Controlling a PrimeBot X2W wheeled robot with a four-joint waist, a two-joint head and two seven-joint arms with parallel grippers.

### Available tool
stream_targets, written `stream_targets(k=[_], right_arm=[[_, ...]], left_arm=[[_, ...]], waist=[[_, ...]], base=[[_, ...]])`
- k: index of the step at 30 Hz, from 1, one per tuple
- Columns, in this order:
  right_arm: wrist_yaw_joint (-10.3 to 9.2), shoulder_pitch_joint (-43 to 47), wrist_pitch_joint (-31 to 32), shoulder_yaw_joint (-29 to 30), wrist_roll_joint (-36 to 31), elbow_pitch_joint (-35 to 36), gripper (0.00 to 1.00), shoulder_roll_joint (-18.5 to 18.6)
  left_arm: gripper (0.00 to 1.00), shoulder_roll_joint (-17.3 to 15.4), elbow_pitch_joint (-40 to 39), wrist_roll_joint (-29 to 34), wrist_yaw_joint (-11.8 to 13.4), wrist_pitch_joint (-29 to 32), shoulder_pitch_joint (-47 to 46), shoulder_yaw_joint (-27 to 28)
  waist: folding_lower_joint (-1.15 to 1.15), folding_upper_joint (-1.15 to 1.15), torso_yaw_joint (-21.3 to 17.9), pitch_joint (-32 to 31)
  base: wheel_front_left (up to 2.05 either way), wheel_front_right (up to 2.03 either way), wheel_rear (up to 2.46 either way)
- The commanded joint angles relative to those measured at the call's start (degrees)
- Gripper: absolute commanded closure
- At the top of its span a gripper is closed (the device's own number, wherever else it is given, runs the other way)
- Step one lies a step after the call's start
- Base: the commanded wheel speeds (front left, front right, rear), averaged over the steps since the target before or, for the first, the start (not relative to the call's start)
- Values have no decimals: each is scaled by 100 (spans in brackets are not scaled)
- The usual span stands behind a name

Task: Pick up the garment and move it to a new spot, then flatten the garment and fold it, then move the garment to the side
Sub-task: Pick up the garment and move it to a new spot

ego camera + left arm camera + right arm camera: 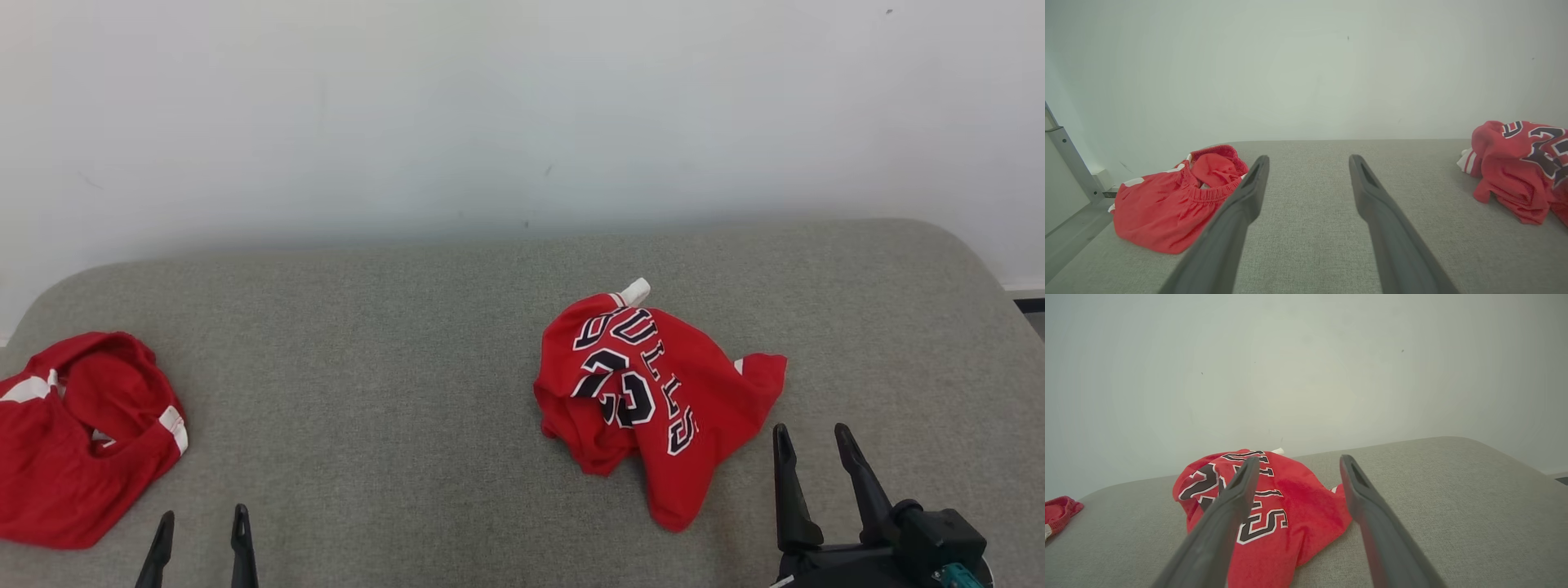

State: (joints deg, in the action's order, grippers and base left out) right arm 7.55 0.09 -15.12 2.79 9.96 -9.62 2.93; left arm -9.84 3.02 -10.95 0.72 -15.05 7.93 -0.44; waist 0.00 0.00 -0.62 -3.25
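Red jersey [653,400] lying crumpled, centre-right.
Left gripper [204,513] and right gripper [811,430] are hovering along the bottom, spread wide, empty; limp, light cloth, likely best pinched at a raised fold.

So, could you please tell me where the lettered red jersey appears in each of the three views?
Head view: the lettered red jersey lies crumpled right of centre on the grey cushion.
Left wrist view: the jersey is at the right edge, partly cut off.
Right wrist view: the jersey sits low, left of centre.
Shared landmark: the red shorts, left of the jersey in every view.
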Motion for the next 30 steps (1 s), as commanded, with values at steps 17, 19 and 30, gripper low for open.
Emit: stream_targets(k=[17,19,30], right_arm=[[-12,89,-5,68,-91,-67,0,-10],[-12,95,-5,74,-94,-78,0,-10],[-12,107,-5,61,-96,-92,0,-10]], left_arm=[[0,253,57,367,-210,-19,73,300],[0,268,73,387,-242,-19,63,322],[0,345,96,460,-328,-20,66,434]], waist=[[0,0,-50,3],[0,0,-41,-1],[0,0,-22,2]], base=[[0,0,0],[0,0,0],[0,0,0]])
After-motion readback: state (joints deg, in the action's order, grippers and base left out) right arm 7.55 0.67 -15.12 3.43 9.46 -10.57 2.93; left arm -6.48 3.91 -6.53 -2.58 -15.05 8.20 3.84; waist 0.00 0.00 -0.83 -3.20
